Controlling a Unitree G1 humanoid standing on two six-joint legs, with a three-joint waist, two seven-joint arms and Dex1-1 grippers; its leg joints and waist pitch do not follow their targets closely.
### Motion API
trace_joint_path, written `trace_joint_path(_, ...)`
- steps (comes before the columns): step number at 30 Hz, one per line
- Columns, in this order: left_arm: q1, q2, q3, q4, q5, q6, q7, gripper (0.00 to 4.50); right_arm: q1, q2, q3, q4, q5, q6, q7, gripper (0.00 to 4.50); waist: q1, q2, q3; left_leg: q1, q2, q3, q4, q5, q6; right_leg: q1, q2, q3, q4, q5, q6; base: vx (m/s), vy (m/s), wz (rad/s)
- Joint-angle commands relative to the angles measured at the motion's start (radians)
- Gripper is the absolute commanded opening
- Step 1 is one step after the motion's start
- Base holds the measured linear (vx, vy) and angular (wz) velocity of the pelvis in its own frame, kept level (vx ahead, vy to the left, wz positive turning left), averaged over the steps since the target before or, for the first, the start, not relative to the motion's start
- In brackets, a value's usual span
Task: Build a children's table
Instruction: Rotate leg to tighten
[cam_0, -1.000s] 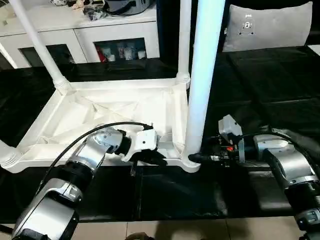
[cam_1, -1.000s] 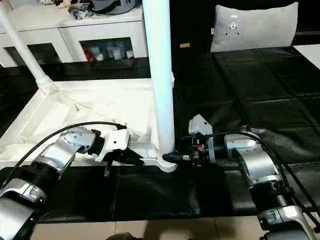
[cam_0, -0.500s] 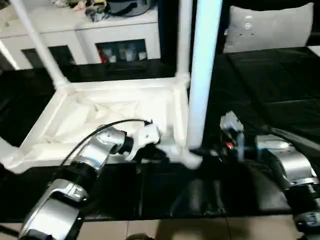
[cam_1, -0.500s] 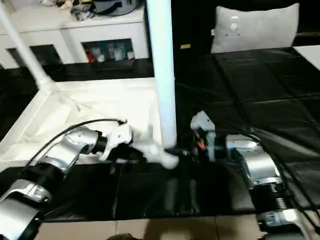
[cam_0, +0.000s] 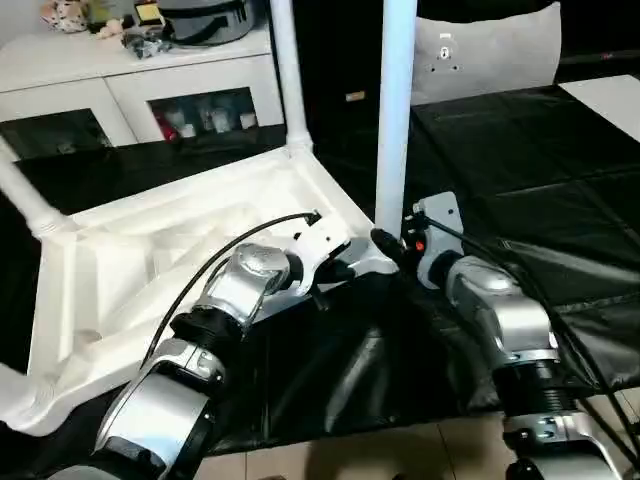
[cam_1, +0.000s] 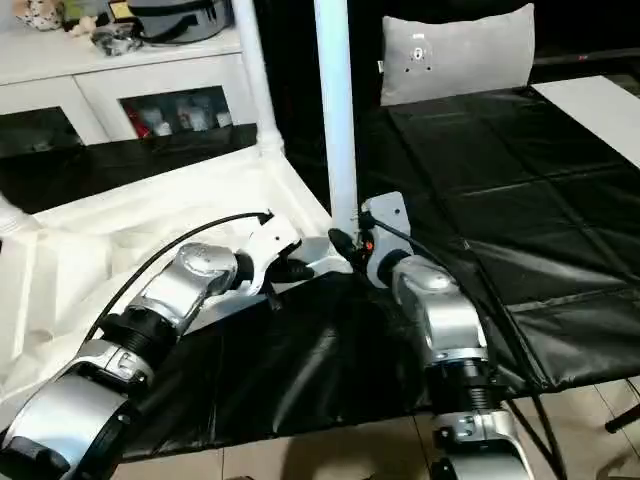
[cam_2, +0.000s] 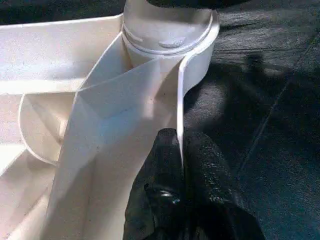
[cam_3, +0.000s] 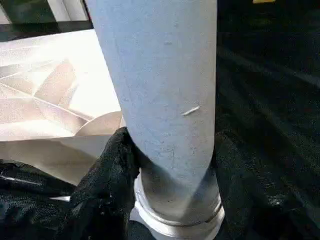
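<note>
A black mat (cam_0: 560, 160) covers the table before me, and on it the tabletop (cam_0: 150, 260) lies upside down, ribbed underside up, skewed so one corner points at me. Behind it stands a white cabinet (cam_0: 150, 90) with glass doors and clutter on top; a grey cushion (cam_1: 455, 50) leans upright at the far right, well apart from the work. Legs rise from the corner sockets: the near leg (cam_0: 393, 110) just ahead of my right arm, another leg (cam_0: 287, 75) at the far corner, a third leg (cam_0: 25, 200) slanting at the left. My right gripper (cam_3: 170, 165) is closed around the near leg's base, just above its socket, one finger on each side. My left gripper (cam_2: 181, 175) pinches the tabletop's thin raised rim beside that same socket (cam_2: 170, 35), fingers tight on either face.
</note>
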Motion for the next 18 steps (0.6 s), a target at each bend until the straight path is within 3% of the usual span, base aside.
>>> trace_joint_path(1, -0.03, -0.031, -0.008, -0.001, 0.002, -0.014, 0.054, 0.0, -0.001, 0.063, 0.107, 0.006, 0.037, -0.008, 0.083, 2.67, 0.002, -0.013, -0.059, -0.005, 0.115, -0.065, -0.083, -0.182, 0.072, 0.056, -0.112, 0.081, -0.081, -0.269, -0.131, 0.0, 0.0, 0.0)
trace_joint_path(5, -0.02, -0.001, -0.013, 0.004, 0.005, -0.045, 0.017, 0.0, 0.014, 0.013, 0.093, 0.003, 0.03, -0.05, 0.117, 3.12, 0.006, -0.017, -0.061, -0.006, 0.116, -0.062, -0.081, -0.156, 0.089, 0.059, -0.115, 0.083, -0.073, -0.223, -0.155, 0.0, 0.0, 0.0)
trace_joint_path(7, 0.004, 0.046, -0.032, -0.007, 0.015, -0.101, -0.064, 0.0, 0.038, -0.057, 0.067, -0.017, 0.061, -0.083, 0.22, 3.41, 0.009, -0.021, -0.062, -0.008, 0.118, -0.062, -0.08, -0.148, 0.101, 0.059, -0.116, 0.085, -0.07, -0.211, -0.154, 0.0, 0.0, 0.0)
trace_joint_path(12, 0.031, 0.097, -0.044, -0.031, 0.005, -0.154, -0.166, 0.0, 0.055, -0.166, 0.067, -0.037, 0.094, -0.107, 0.395, 3.72, 0.016, -0.024, -0.068, -0.013, 0.124, -0.062, -0.073, -0.081, 0.151, 0.062, -0.117, 0.085, -0.053, -0.108, -0.173, 0.0, 0.0, 0.0)
trace_joint_path(13, 0.035, 0.105, -0.045, -0.035, 0.0, -0.164, -0.186, 0.0, 0.057, -0.189, 0.073, -0.04, 0.096, -0.111, 0.429, 3.72, 0.018, -0.025, -0.068, -0.013, 0.122, -0.06, -0.072, -0.08, 0.16, 0.061, -0.117, 0.084, -0.054, -0.11, -0.177, 0.0, 0.0, 0.0)
trace_joint_path(14, 0.042, 0.119, -0.047, -0.04, -0.009, -0.179, -0.22, 0.0, 0.058, -0.229, 0.083, -0.041, 0.096, -0.112, 0.481, 4.03, 0.022, -0.026, -0.069, -0.014, 0.121, -0.056, -0.068, -0.073, 0.164, 0.061, -0.117, 0.084, -0.053, -0.113, -0.174, 0.0, 0.0, 0.0)
trace_joint_path(18, 0.058, 0.157, -0.059, -0.05, -0.035, -0.269, -0.331, 0.0, 0.04, -0.315, 0.112, -0.024, 0.108, -0.15, 0.637, 4.05, 0.044, -0.033, -0.072, -0.012, 0.124, -0.052, -0.063, -0.053, 0.18, 0.053, -0.113, 0.083, -0.052, -0.142, -0.16, 0.0, 0.0, 0.0)
